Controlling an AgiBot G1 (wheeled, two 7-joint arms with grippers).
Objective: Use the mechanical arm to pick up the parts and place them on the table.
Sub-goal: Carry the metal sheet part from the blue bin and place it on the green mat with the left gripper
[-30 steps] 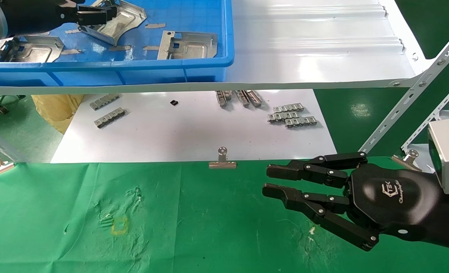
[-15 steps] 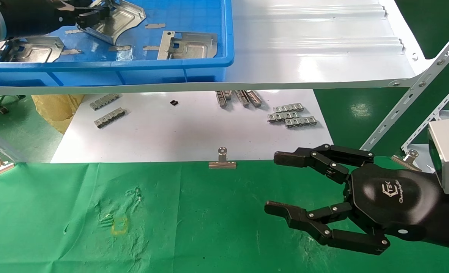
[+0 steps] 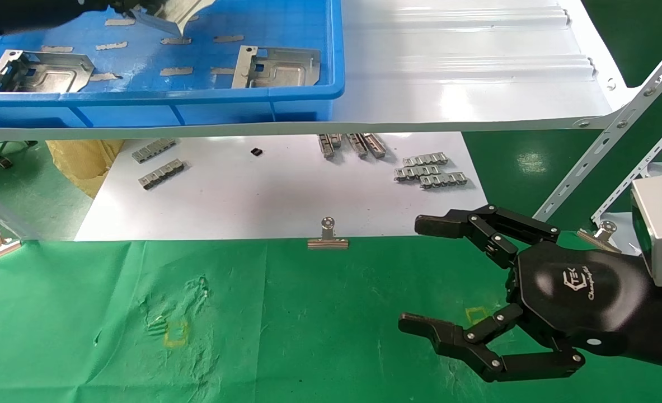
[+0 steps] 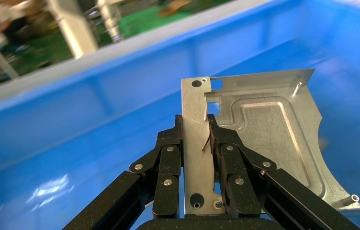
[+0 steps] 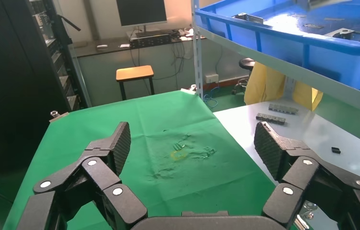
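Left tool [image 4: 196,139], at upper left of the head view, clamped on the folded edge of one part [image 4: 259,139], held above the floor of the blue bin [image 3: 308,89]. Thin stamped steel: judged stiff, light, slick, sharp at its rim; best pinched on a flat margin, clear of holes. Two more parts [image 3: 277,59] flat in the bin, at upper left and upper centre. Bin wall and white shelf [image 3: 476,73] lip to be cleared on the way out, probably with little margin. Right tool [image 3: 420,280], lower right, spread wide and empty over the green bench [image 3: 286,336], broad bare cloth at its left.
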